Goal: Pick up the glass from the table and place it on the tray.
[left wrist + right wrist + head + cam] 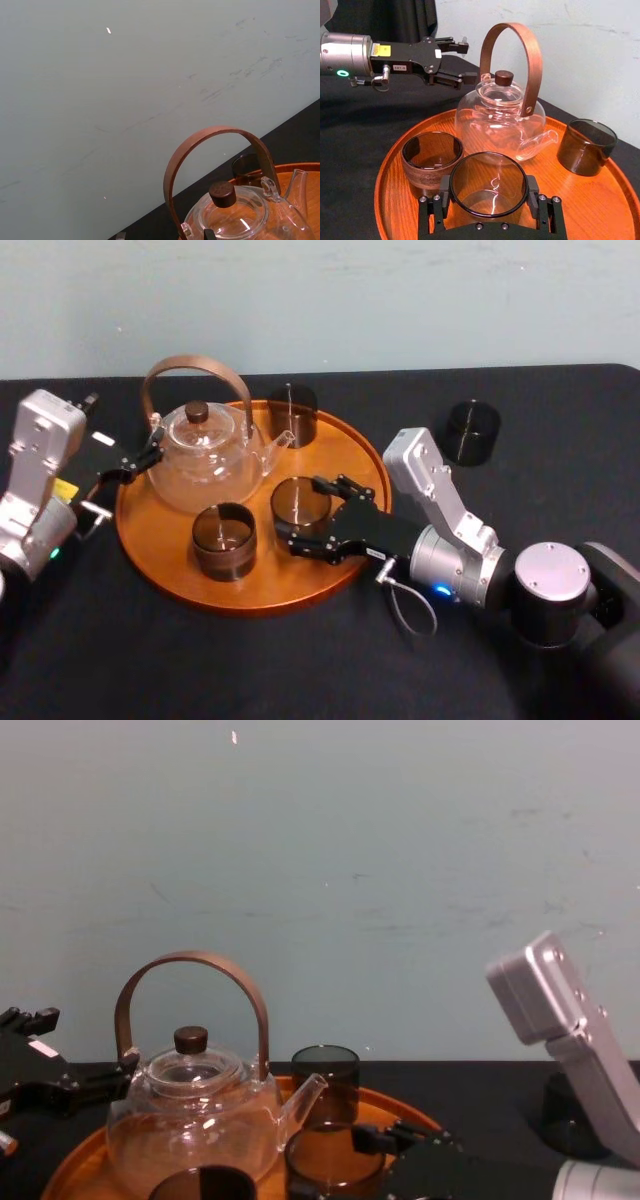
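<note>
My right gripper (300, 510) is clamped on the smoky brown cylindrical glass (300, 495), a finger on each side of its wall. It stands upright, mouth up, on the round orange-brown wooden tray (300, 585), near the clear glass teapot (205, 465). My left gripper (148, 455), fingers apart, hovers at the tray's left edge.

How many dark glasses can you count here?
4. Back glass beside the teapot spout on the tray; front-left glass on the tray; gripped glass on the tray in the right gripper; fourth glass on the table, right of the tray.
</note>
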Action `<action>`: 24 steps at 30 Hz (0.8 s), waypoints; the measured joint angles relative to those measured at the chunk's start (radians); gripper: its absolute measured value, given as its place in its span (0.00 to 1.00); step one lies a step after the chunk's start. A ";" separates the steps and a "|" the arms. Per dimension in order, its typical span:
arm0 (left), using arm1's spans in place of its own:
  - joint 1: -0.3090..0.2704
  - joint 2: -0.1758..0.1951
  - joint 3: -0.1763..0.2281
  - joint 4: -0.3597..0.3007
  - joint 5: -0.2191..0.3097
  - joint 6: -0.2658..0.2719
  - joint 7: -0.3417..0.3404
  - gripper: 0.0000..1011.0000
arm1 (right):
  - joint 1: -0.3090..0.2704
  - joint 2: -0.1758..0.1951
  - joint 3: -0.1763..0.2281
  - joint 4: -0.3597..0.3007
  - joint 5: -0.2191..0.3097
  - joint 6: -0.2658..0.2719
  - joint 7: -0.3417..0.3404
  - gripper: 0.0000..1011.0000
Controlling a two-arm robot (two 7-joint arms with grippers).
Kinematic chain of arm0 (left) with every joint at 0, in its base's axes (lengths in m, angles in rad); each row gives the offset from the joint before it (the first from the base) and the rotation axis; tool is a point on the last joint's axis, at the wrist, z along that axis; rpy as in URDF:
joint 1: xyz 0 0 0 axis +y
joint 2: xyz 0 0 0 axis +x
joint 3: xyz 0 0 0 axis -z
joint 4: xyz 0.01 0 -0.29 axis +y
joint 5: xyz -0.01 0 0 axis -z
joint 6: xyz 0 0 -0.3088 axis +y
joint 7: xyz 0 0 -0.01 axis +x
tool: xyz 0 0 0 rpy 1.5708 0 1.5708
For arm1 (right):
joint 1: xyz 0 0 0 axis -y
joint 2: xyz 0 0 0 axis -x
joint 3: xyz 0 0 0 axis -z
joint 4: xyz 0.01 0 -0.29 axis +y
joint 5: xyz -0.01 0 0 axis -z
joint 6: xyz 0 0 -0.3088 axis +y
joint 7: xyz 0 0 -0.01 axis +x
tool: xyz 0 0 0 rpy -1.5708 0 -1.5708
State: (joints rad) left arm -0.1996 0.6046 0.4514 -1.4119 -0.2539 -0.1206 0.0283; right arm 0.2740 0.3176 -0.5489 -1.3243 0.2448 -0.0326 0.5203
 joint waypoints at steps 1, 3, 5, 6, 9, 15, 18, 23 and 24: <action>0.000 0.000 0.000 0.000 0.000 0.000 0.000 1.00 | 0.000 0.000 0.000 0.000 0.000 0.000 0.000 0.89; 0.000 0.000 0.000 0.000 0.000 0.000 0.000 1.00 | 0.003 -0.004 -0.002 0.011 -0.001 -0.005 0.003 0.89; 0.000 0.000 0.000 0.000 0.000 0.000 0.000 1.00 | 0.005 -0.006 -0.003 0.016 -0.001 -0.007 0.004 0.89; 0.000 0.000 0.000 0.000 0.000 0.000 0.000 1.00 | 0.005 -0.007 -0.004 0.018 -0.001 -0.008 0.004 0.89; 0.000 0.000 0.000 0.000 0.000 0.000 0.000 1.00 | 0.006 -0.010 -0.004 0.026 -0.001 -0.012 0.007 0.89; 0.000 0.000 0.000 0.000 0.000 0.000 0.000 1.00 | 0.009 -0.017 -0.005 0.045 0.000 -0.022 0.013 0.89; 0.000 0.000 0.000 0.000 0.000 0.000 0.000 1.00 | 0.012 -0.021 -0.007 0.056 0.001 -0.026 0.015 0.89; 0.000 0.000 0.000 0.000 0.000 0.000 0.000 1.00 | 0.015 -0.026 -0.008 0.069 0.004 -0.030 0.020 0.89; 0.000 0.000 0.000 0.000 0.000 0.000 0.000 1.00 | 0.017 -0.027 -0.009 0.074 0.004 -0.031 0.022 0.89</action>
State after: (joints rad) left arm -0.1995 0.6047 0.4514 -1.4119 -0.2539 -0.1205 0.0283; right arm 0.2906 0.2904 -0.5581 -1.2505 0.2491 -0.0640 0.5424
